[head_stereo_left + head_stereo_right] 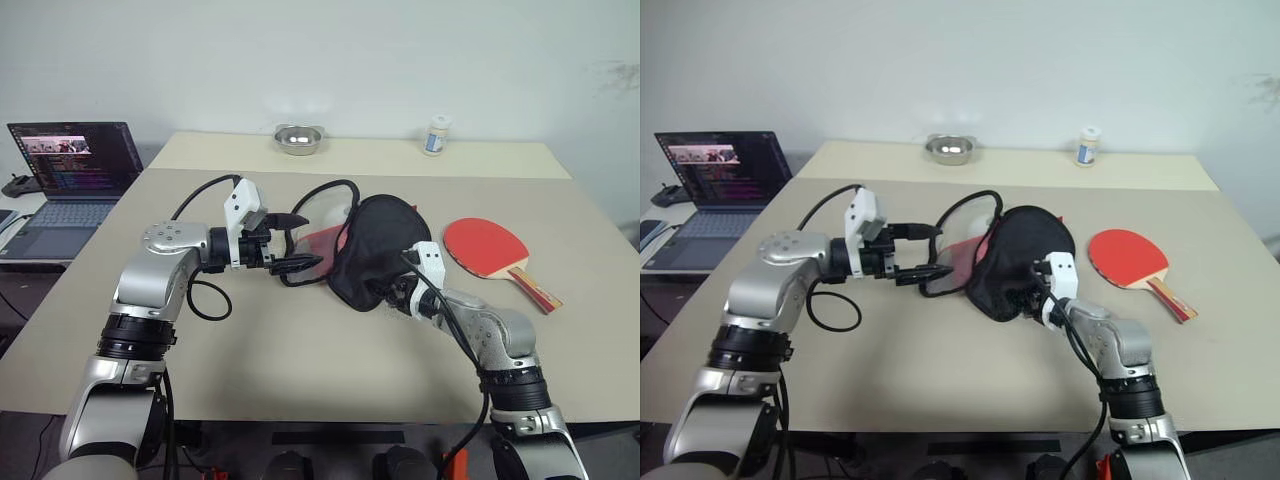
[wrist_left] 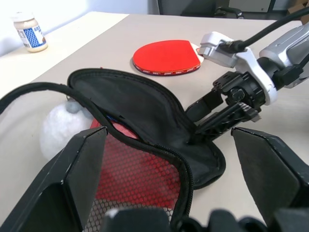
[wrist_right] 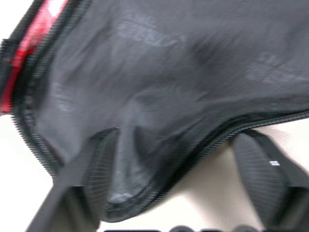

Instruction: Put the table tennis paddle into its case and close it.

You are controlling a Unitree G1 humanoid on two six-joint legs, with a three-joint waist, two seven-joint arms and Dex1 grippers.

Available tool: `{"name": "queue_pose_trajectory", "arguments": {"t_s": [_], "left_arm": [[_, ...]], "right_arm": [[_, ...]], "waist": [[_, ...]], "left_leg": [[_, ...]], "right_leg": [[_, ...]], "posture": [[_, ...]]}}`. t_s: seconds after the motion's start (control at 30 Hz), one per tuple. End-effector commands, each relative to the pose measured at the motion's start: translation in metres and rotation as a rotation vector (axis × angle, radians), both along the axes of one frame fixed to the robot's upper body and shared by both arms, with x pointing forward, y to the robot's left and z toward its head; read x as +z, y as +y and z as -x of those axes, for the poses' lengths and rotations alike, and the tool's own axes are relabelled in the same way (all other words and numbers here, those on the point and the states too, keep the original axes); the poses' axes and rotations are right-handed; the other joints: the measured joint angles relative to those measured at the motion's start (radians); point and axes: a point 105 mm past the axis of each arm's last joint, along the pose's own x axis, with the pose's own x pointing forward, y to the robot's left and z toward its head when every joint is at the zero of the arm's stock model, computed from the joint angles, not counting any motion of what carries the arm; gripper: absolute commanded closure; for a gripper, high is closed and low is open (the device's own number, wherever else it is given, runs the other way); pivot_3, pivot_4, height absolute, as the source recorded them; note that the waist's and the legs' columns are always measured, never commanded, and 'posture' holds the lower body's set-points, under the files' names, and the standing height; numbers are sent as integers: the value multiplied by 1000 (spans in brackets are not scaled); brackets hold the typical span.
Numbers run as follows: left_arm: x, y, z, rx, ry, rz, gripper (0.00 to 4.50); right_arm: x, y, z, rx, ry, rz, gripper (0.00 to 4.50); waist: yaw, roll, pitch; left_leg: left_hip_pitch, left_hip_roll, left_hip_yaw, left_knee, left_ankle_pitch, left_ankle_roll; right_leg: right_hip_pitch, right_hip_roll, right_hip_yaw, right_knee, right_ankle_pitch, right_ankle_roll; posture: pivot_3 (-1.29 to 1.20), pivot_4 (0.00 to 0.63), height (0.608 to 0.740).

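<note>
The case (image 1: 375, 250) lies unzipped near the middle of the beige worktop (image 1: 300, 350), its black flap raised and folded over so that most of the red mesh side shows, lying open at its left. The left pincer (image 1: 296, 243) is level at that open edge, its 2 fingers spread wide apart with the mesh edge of the case between them; whether they touch it is hard to make out. The right pincer (image 1: 392, 290) is at the narrow near end of the case. In the right wrist view, the black fabric and zip edge run between its 2 fingers (image 3: 96, 169), which stand apart; whether they press the fabric I cannot tell. The table tennis paddle (image 1: 490, 250) lies flat on the worktop, red face up, just right of the case and outside it. A white fuzzy thing (image 2: 60, 128) sits within the looped rim of the case's mesh side, left of the flap.
</note>
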Motion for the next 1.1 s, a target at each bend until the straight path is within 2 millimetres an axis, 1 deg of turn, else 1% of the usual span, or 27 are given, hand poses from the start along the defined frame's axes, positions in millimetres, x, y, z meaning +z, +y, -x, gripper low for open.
{"name": "queue_pose_trajectory", "arguments": {"t_s": [0.03, 0.1, 0.23, 0.27, 0.4, 0.5, 0.63, 0.8, 0.87, 0.97, 1.1], "left_arm": [[11, -2, 1, -13, -50, 4, 0], [11, -1, 1, -14, -50, 3, 0], [10, -1, 2, -14, -48, 4, 0], [9, -1, 2, -14, -48, 4, 0], [7, -2, 2, -14, -47, 6, 0], [6, -2, 2, -18, -48, -3, 0], [4, -4, 1, -33, -49, -13, 0], [0, -9, 3, -54, -43, -20, 0], [-1, -11, 3, -60, -41, -21, 0], [-1, -11, 3, -64, -40, -23, 0], [-3, -13, 4, -73, -37, -29, 0]], "right_arm": [[10, 0, -2, 13, -32, -13, 2009], [14, -5, -2, 8, -38, -17, 2759], [22, -22, -1, -12, -47, -3, 4193], [22, -27, 0, -16, -47, 2, 4470], [25, -43, 3, -33, -46, 28, 4470], [31, -53, 8, -21, -48, 49, 4470], [40, -84, 20, 1, -27, 126, 4470], [43, -109, 27, 4, 20, 180, 4470], [44, -115, 29, 17, 33, 203, 4470], [42, -117, 29, 34, 51, 219, 4470], [38, -123, 21, 35, 52, 266, 4470]], "waist": [[0, 0, 0], [0, 0, 0], [0, 0, 0], [0, 0, 0], [0, 0, 0], [0, 0, 0], [2, 1, 0], [3, 1, 0], [3, 1, 0], [1, 1, 0], [1, 0, 0]], "left_leg": [[0, 0, 0, 0, 0, 0], [0, 0, 0, 0, 0, 0], [-1, 0, 0, 0, 0, 0], [-1, -1, 0, 0, 0, 0], [-1, -1, 0, 0, 0, 0], [-1, 0, 0, 0, 0, 0], [-1, -1, 0, -1, 0, 0], [-1, -1, 0, -1, 0, 0], [-1, -1, 0, -1, 0, 0], [-2, -1, 0, -1, 0, 0], [-2, -1, 1, -1, 0, 0]], "right_leg": [[0, 0, 0, 0, 0, 0], [0, 0, 0, 0, 0, 0], [0, -1, 0, 0, 0, 0], [0, -1, 0, 0, 0, 0], [0, -1, 0, -1, 0, 0], [-1, -1, 0, 0, 0, 0], [-1, -1, 0, -1, 0, 0], [-1, -1, 0, -1, 0, 0], [-1, -1, 0, -1, 0, 0], [-2, 0, 0, -1, 0, 0], [-2, 0, 0, -1, 0, 0]], "posture": [[0, 150, 740], [0, 150, 740], [0, 150, 740], [0, 150, 740], [0, 150, 740], [0, 150, 740], [0, 150, 740], [0, 150, 740], [0, 150, 740], [0, 150, 740], [0, 150, 740]]}}
